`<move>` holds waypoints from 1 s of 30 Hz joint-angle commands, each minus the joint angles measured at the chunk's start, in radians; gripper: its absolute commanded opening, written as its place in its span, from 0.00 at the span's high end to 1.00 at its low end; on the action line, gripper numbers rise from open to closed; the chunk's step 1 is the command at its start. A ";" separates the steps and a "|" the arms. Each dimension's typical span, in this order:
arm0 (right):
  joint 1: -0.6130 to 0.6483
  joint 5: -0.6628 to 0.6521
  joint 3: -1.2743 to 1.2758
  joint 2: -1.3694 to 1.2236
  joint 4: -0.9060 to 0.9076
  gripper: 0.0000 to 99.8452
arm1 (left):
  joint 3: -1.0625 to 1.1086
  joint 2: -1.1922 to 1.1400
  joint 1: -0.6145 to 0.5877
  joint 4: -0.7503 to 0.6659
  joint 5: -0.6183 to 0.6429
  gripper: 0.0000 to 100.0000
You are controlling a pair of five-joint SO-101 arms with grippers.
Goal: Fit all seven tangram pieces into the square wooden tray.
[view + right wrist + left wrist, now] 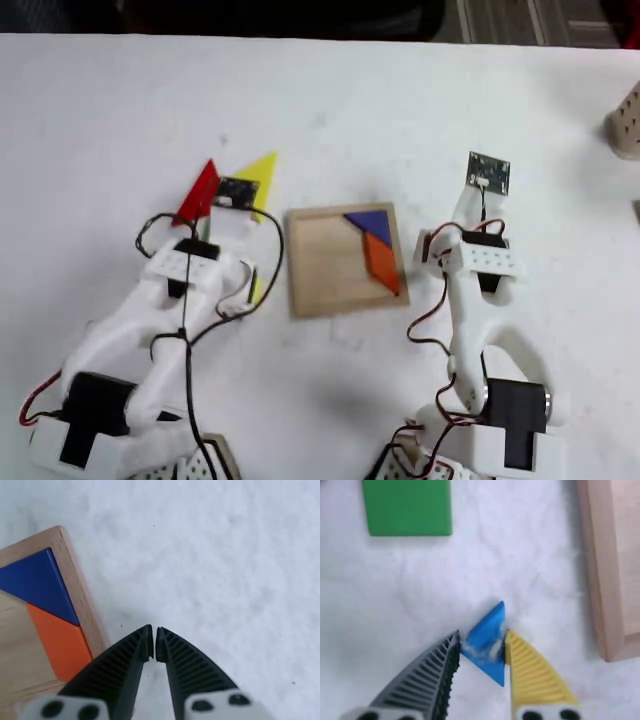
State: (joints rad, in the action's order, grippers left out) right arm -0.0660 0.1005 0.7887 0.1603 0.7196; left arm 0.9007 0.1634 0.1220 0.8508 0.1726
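**Square wooden tray** (320,265): lies flat on the white table (400,100), between the two arms. It holds two pieces. A dark blue triangle (368,224) sits in the far corner on the right arm's side. An orange piece (381,262) touches it along one edge and lies against the same wall.

**Small light-blue triangle** (487,645): outside the tray, near its outer wall. The left gripper (481,635) pinches it, with the black finger (437,667) on one side and the yellow finger (527,670) on the other, both touching. Whether it rests on the table or is lifted cannot be told.

**Green piece** (407,505): flat on the table, well apart from the light-blue triangle (one edge is cut off by the frame).

**Red triangle** (198,192) and **yellow triangle** (260,172): side by side on the table at the left arm's far end, outside the tray.

**Right gripper** (153,630): over the table just outside the tray corner that holds the dark blue triangle. Its fingers are drawn together to a thin slit and grip nothing.
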 commanded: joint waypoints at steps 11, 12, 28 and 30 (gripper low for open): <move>-0.044 0.000 -0.002 0.045 -0.013 0.98 | -0.296 0.041 0.021 0.198 0.009 0.97; -0.051 0.000 -0.002 0.045 -0.013 0.98 | -0.316 0.041 0.035 0.206 0.009 0.97; -0.150 -0.002 0.020 0.045 -0.018 0.98 | -0.411 -0.077 0.366 -0.094 0.175 0.97; -0.148 -0.002 0.020 0.045 -0.018 0.98 | -0.411 -0.145 0.366 -0.138 0.175 0.95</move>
State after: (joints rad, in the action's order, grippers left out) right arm -0.2041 0.1005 0.8132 0.1603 0.7196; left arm 0.5493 0.1020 0.4733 0.8140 0.3307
